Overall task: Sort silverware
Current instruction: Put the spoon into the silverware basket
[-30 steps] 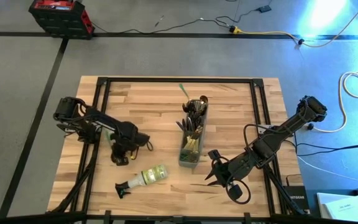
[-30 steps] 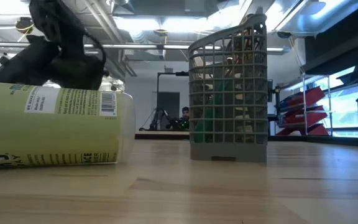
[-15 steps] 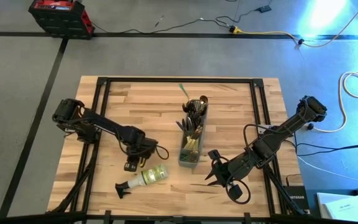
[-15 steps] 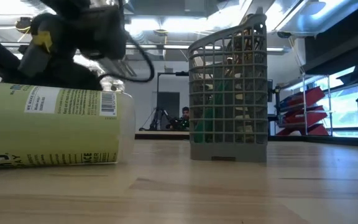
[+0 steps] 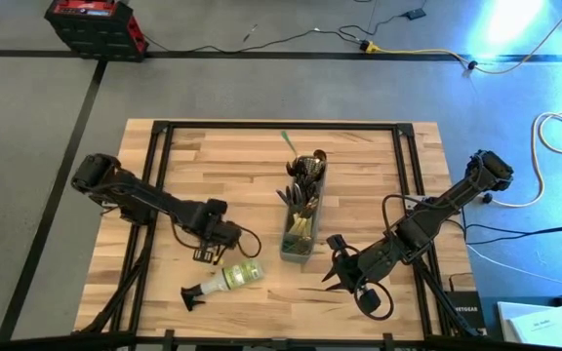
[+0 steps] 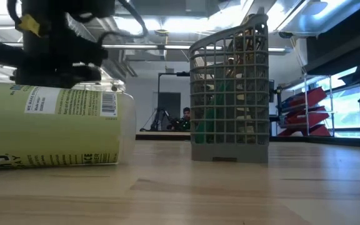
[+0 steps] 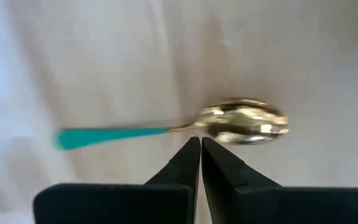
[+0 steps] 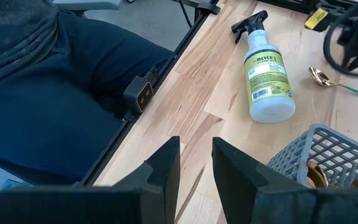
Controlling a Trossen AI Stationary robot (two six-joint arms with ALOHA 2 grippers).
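My left gripper (image 7: 200,146), pressed together, hovers over teal-handled spoon (image 7: 185,126) – probably lining up; right gripper (image 8: 196,160) waits, slightly spread – empty.

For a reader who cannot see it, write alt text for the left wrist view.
A spoon with a gold bowl and a teal handle lies flat on a pale surface, blurred. Just short of its neck the left gripper points at it, its two dark fingers pressed shut with nothing between them.
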